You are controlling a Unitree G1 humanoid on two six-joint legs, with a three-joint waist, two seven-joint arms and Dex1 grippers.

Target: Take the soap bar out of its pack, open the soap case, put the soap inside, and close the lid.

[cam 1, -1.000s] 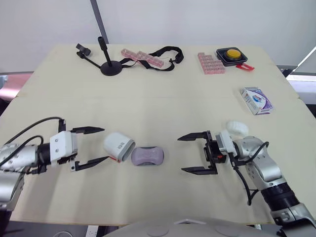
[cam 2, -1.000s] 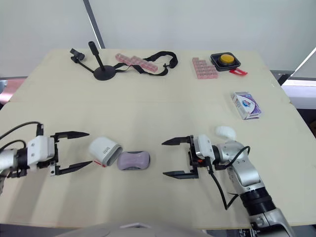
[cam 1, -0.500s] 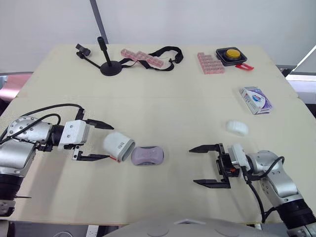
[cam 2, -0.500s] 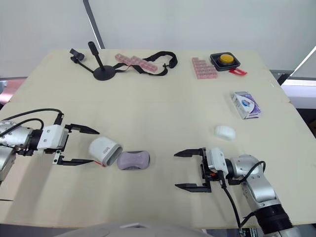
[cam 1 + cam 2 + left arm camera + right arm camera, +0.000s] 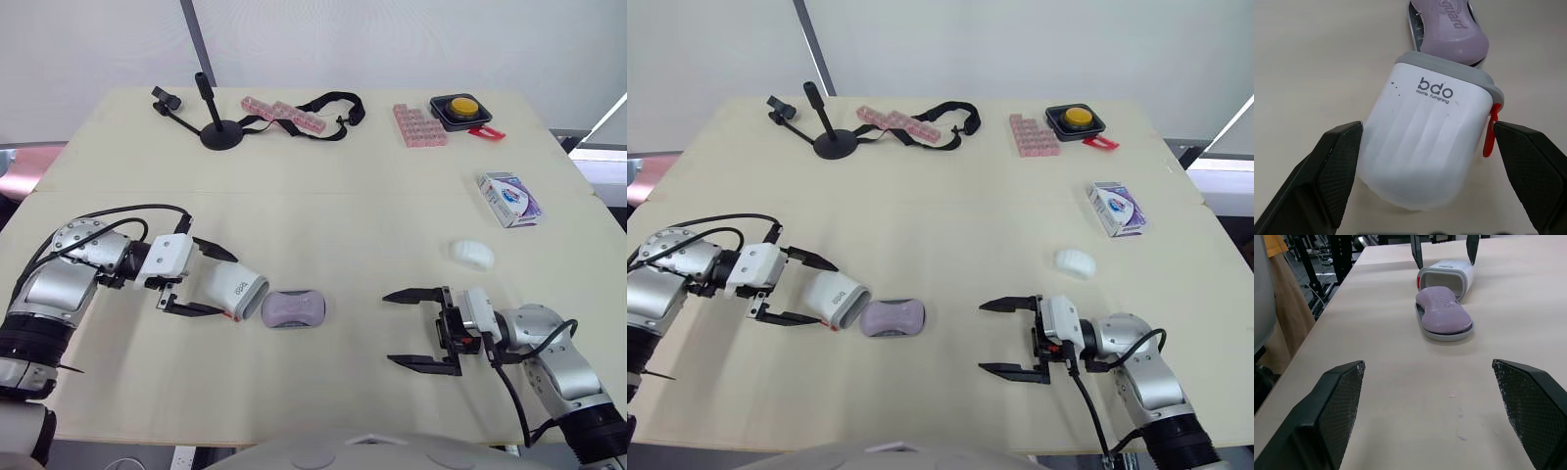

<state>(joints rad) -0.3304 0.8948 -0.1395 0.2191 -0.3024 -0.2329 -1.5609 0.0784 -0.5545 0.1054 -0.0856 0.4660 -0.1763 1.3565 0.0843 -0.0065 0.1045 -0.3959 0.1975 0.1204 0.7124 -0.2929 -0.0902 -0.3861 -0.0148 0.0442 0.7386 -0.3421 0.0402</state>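
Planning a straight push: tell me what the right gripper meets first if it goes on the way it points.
Most likely the purple soap bar on its grey tray, straight ahead across bare table from the right gripper. The white cover lies beyond it.

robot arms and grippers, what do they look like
Both the left arm and right arm are silver-grey metal with rounded joints and loose black cables. Each ends in a white boxy wrist block. The left gripper and right gripper each have two long black tapering fingers, their inner faces finely textured.
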